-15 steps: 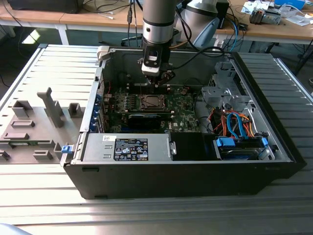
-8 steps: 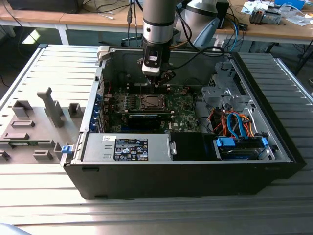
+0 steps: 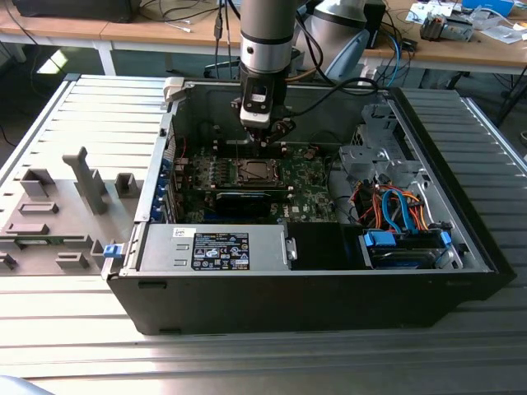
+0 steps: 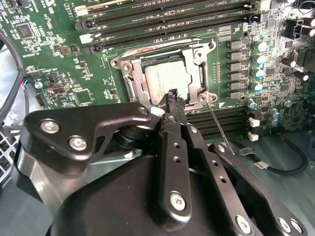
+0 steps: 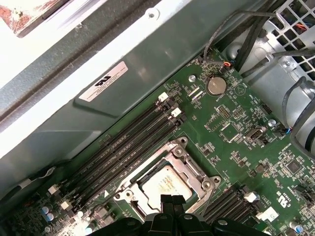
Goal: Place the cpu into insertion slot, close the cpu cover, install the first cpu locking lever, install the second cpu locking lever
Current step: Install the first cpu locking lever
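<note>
Hard to read much inside the case [image 3: 329, 288] from the exterior view: only a dark square on the green board [image 3: 309, 173] where the socket lies, with the gripper [image 3: 262, 140] hanging close above it, tips lost against the dark parts. In the second wrist view, lower half blocked by the gripper's [image 4: 173, 96] own black body, and board edges cut off. No seeing the contact field of the slot [image 4: 123, 64], buried under the cpu [image 4: 166, 77], seated flat inside the frame. Around the cpu's rim, the cover [image 4: 196, 73], lying down flat as far as can be judged, near edge hidden behind the fingertips. By the socket's corner, a thin lever [image 4: 220, 129] standing up off the board, not latched down. In the first wrist view, same cpu [image 5: 162, 182] and cover [image 5: 193, 170], nearer part cut off by the gripper [image 5: 172, 198]. Clenched tight, fingertips pressed against each other, grasping no part. Poised right at the cover's near edge; cannot tell whether touching it or just above.
</note>
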Available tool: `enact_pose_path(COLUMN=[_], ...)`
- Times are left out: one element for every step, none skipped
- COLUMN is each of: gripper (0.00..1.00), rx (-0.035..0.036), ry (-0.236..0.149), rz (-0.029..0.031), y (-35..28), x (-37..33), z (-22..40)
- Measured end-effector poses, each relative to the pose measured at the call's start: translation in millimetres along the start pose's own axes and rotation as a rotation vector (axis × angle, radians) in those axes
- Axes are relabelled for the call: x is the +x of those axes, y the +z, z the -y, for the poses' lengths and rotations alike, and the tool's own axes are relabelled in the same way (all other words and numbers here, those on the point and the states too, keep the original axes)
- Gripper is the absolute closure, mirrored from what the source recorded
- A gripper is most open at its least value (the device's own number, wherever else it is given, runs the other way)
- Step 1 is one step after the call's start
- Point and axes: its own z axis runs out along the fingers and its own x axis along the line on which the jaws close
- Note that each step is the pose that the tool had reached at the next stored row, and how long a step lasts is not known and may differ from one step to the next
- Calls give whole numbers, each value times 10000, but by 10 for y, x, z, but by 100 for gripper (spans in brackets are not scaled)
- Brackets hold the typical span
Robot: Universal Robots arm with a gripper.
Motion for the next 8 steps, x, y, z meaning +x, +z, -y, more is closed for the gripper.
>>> enact_pose_path(gripper=[89, 89, 89, 89, 89, 89, 89, 89], rx=[-1, -1, -1, -1, -1, -2, -2, -2], ry=[-22, -36, -67, -96, -121, -148, -163, -181], rz=[0, 0, -1, -1, -2, -2, -2, -2], y=[0, 0, 0, 0, 0, 0, 0, 0], x=[0, 0, 0, 0, 0, 0, 0, 0], z=[0, 0, 0, 0, 0, 0, 0, 0])
